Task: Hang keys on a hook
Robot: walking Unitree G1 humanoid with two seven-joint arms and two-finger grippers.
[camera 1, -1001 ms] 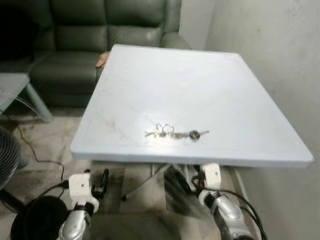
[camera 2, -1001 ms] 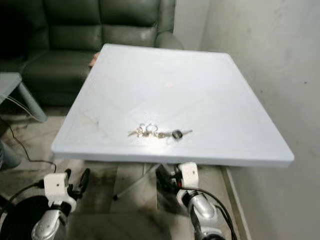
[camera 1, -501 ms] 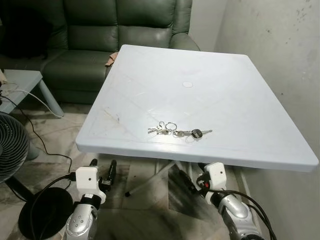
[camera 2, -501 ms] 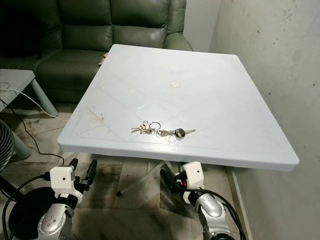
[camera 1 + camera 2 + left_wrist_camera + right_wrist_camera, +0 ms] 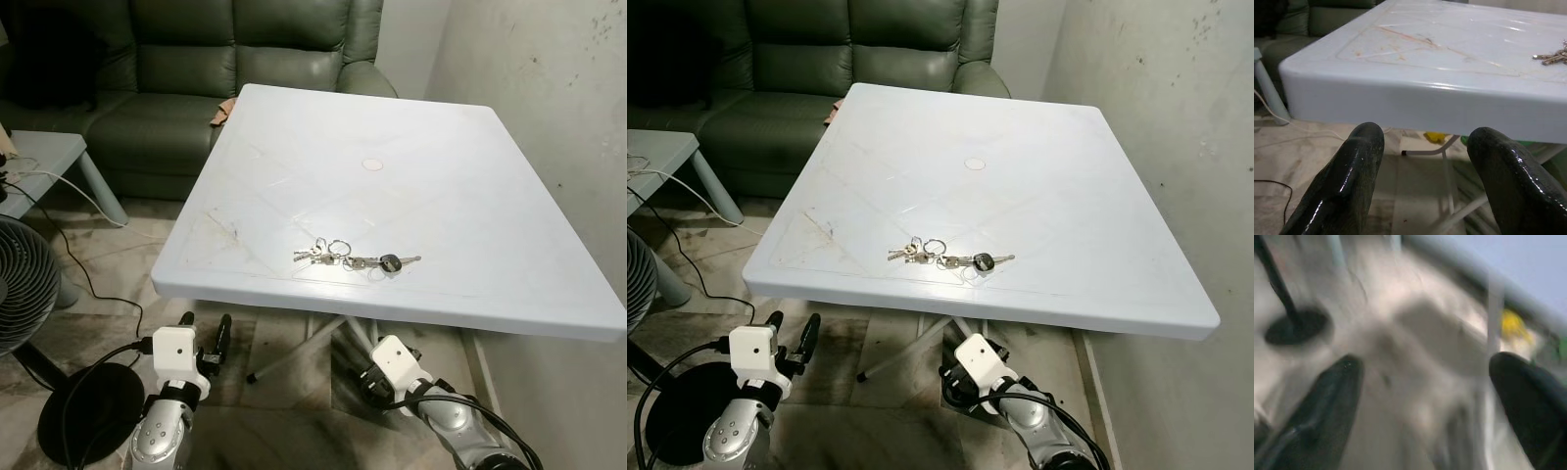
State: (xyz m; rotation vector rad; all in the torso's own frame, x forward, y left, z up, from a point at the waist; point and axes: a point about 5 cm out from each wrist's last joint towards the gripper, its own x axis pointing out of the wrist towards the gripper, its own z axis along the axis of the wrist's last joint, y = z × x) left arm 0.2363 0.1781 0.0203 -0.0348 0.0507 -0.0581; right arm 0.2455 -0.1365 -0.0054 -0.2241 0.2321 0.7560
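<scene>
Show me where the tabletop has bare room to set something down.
Most of the white table is bare: the far half toward the sofa, and both sides of the keys. Only the near-edge middle, where the keys lie, is taken.

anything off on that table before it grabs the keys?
Nothing serious. The keys lie flat near the front edge of the white table, apart from both hands. The only oddity is brownish scuff marks on the table's front-left corner.
</scene>
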